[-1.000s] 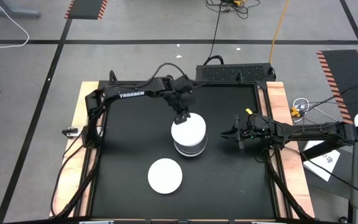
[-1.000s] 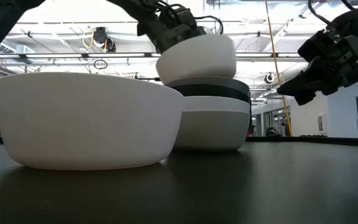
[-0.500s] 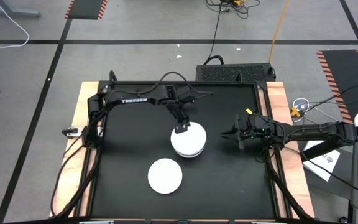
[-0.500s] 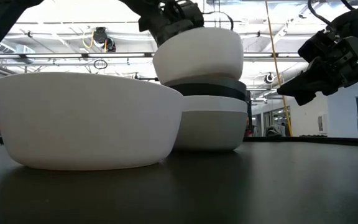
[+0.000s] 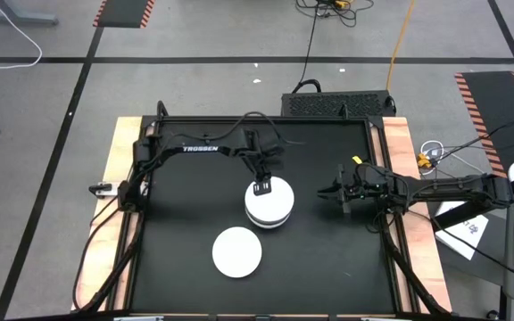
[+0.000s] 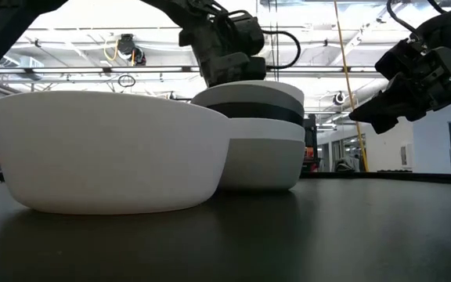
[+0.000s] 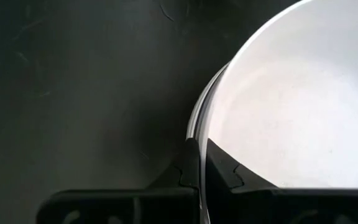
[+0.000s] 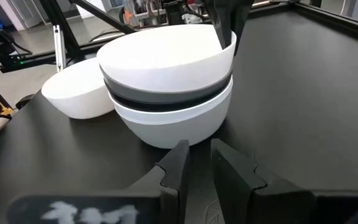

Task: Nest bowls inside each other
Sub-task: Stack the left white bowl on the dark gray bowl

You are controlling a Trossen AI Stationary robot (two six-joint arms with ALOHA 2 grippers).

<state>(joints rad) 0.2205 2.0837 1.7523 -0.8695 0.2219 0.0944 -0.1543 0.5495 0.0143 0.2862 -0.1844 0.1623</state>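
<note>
Black table [image 5: 186, 223] — left gripper [image 5: 261, 186] pinching the top white bowl's [image 5: 275, 194] rim on the stack [image 8: 173, 99]; right gripper [image 5: 338, 193] beside it, fingers nearly closed, empty.

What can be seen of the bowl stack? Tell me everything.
The stack stands upright near the middle of the black table, round bowls nested one in another. In the right wrist view a white bowl sits on top, dark grey and black bands below its rim, a white bowl at the bottom. They look smooth, plain and matte. The left gripper pinches the top bowl's rim, fingers either side. A lone white bowl lies apart.
</note>
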